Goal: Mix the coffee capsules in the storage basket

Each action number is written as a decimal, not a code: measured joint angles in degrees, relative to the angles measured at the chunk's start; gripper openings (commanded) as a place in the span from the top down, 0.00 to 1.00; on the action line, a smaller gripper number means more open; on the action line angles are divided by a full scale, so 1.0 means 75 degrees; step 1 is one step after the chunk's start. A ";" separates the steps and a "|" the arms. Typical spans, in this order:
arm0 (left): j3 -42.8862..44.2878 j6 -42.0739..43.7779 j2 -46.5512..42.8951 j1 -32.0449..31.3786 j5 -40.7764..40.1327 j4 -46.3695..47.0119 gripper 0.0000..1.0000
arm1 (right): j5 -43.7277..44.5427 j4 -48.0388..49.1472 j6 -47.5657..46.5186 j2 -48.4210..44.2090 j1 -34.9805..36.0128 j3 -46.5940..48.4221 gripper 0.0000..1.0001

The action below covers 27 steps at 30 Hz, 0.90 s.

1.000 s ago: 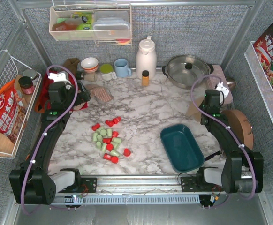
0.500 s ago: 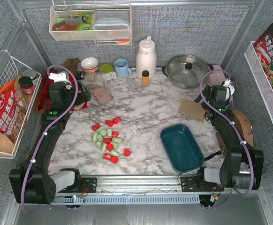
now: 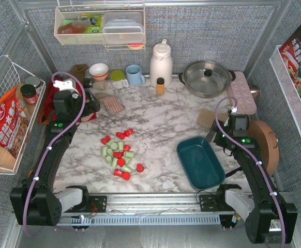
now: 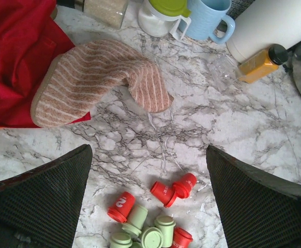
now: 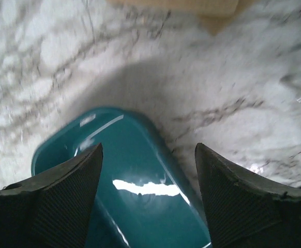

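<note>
Nearest the arm bases, on the right half of the grey-veined white marble tabletop (image 3: 161,116), you have the shallow, dark teal-blue, round-cornered storage basket (image 3: 199,163), lying aslant. Its glossy floor shows bare in the right wrist view.

Left of it and well apart, the small tapered coffee capsules (image 3: 120,155), bright red and pale mint green, lie in a loose cluster on the marble. Every capsule in view is outside the basket. Some stand and some lie tipped on their sides.

Your right gripper (image 3: 237,124) is over the basket's far right end. Its black ribbed fingers (image 5: 62,196) stand wide apart with nothing between them. Whether they touch the rim cannot be told.

Your left gripper (image 3: 68,103) sits beyond the cluster on the left. Its fingers (image 4: 42,201) are spread wide and empty, and its wrist view takes in the cluster's far capsules.

Just past it lies a pink-and-beige striped knitted mitt (image 4: 99,77), its wide end overlapping a red cloth (image 4: 16,51).

Along the back edge stand:
- a pale blue mug (image 3: 135,75)
- a small amber bottle (image 3: 160,86) with a black cap
- a tall white jug (image 3: 161,64)
- a round steel pan (image 3: 207,78) with a black knob
</note>
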 measured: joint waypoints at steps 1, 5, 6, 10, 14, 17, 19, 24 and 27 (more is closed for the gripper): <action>0.0000 -0.0003 -0.0012 0.0003 0.0047 0.0000 0.01 | -0.0137 -0.0128 -0.0003 -0.0067 0.0050 -0.0134 0.26; 0.0000 -0.0026 -0.0064 0.0006 0.0105 0.0000 0.01 | -0.0405 -0.0463 -0.0038 -0.0125 0.0163 -0.0530 0.30; 0.0000 -0.0026 -0.0079 0.0006 0.0108 0.0000 0.01 | -0.0437 -0.0504 -0.0052 -0.0125 0.0184 -0.0627 0.30; 0.0000 -0.0029 -0.0149 0.0006 0.0119 0.0000 0.01 | -0.0580 -0.0659 -0.0111 -0.0052 0.0318 -0.0839 0.33; -0.0003 -0.0029 -0.0154 0.0006 0.0119 0.0000 0.01 | -0.0568 -0.0676 -0.0149 0.0207 0.0423 -0.0772 0.43; -0.0003 -0.0026 -0.0154 0.0003 0.0119 0.0000 0.01 | -0.0565 -0.0667 -0.0175 0.0498 0.0530 -0.0653 0.51; -0.0003 -0.0026 -0.0154 0.0003 0.0119 0.0000 0.01 | -0.0554 -0.0659 -0.0175 0.0662 0.0624 -0.0595 0.54; -0.0006 -0.0026 -0.0152 0.0003 0.0134 0.0000 0.01 | -0.0530 -0.0551 -0.0128 0.0941 0.0918 -0.0513 0.63; -0.0006 -0.0029 -0.0108 0.0003 0.0181 0.0000 0.01 | -0.0458 -0.0493 -0.0067 0.1102 0.1078 -0.0452 0.72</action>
